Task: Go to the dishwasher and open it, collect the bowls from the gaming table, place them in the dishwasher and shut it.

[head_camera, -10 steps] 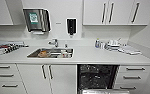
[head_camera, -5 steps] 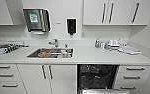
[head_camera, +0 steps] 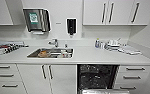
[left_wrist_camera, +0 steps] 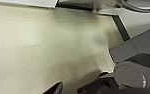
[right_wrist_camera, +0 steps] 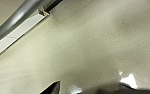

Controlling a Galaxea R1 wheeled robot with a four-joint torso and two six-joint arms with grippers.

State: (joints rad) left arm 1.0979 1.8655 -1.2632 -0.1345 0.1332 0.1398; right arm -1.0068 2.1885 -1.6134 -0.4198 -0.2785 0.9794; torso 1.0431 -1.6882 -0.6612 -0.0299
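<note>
The dishwasher [head_camera: 96, 76] stands open under the white counter [head_camera: 91, 57], to the right of the sink cupboard. Its inside is dark, with a rack faintly showing. Its steel door [head_camera: 103, 91] hangs down at the lower edge of the head view. In the left wrist view, my left gripper [left_wrist_camera: 73, 89] hangs above pale beige floor [left_wrist_camera: 41, 50], beside grey parts of my own base. In the right wrist view, my right gripper [right_wrist_camera: 87, 90] hangs over the same speckled floor [right_wrist_camera: 91, 45]. Neither gripper holds anything that I can see.
A steel sink [head_camera: 51, 53] with items in it and a tap sits left of the dishwasher. Drawers [head_camera: 133, 75] flank the dishwasher on the right. Clutter lies on the counter at right [head_camera: 116, 46] and left [head_camera: 6, 47]. A towel dispenser [head_camera: 36, 19], a soap dispenser [head_camera: 71, 26] and wall cupboards [head_camera: 111, 12] hang above.
</note>
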